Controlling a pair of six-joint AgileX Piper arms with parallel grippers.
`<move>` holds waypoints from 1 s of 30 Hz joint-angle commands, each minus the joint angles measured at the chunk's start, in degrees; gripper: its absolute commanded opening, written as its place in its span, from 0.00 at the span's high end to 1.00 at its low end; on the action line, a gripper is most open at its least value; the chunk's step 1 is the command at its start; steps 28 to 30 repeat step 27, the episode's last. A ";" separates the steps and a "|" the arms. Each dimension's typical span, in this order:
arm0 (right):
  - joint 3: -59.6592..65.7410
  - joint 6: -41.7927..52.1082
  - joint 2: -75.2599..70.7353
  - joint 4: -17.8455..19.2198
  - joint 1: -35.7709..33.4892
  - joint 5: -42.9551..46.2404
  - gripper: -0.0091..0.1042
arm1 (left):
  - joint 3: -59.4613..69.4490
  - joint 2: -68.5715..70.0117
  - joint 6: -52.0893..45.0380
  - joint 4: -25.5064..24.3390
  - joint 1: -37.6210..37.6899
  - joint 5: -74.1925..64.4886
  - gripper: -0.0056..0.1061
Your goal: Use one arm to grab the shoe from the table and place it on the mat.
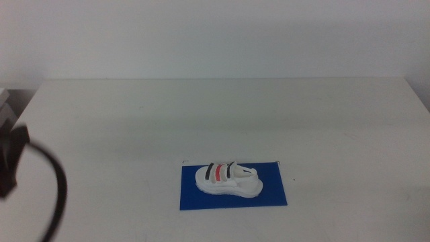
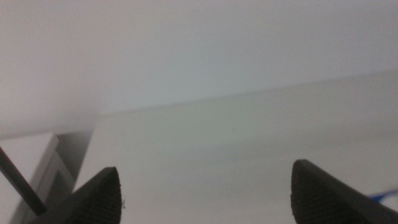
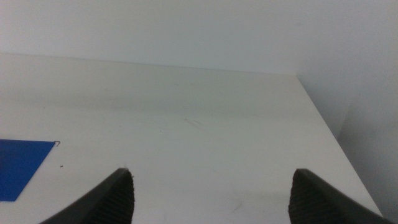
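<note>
The white sandal (image 1: 227,179), with two black straps and one red strap, lies on its sole on the blue mat (image 1: 269,195) near the front middle of the white table (image 1: 222,114). The left arm (image 1: 17,168) with its looping black cable shows at the left edge of the middle view, well away from the shoe. Its gripper (image 2: 205,193) is open and empty, with only a sliver of the mat (image 2: 385,196) in its wrist view. The right gripper (image 3: 211,196) is open and empty over the table's right side; a corner of the mat (image 3: 18,167) shows in its wrist view.
A pale box-like object (image 1: 5,101) sits off the table's left edge and also shows in the left wrist view (image 2: 28,158). The table's far edge meets a plain white wall. The table's right edge (image 3: 329,124) drops off beside the right gripper.
</note>
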State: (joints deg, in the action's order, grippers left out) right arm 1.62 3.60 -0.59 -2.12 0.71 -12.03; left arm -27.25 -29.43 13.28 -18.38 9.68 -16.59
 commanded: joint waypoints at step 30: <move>0.30 0.47 -1.49 0.51 0.14 4.42 0.35 | 29.36 31.01 -15.21 20.19 -11.28 17.21 0.11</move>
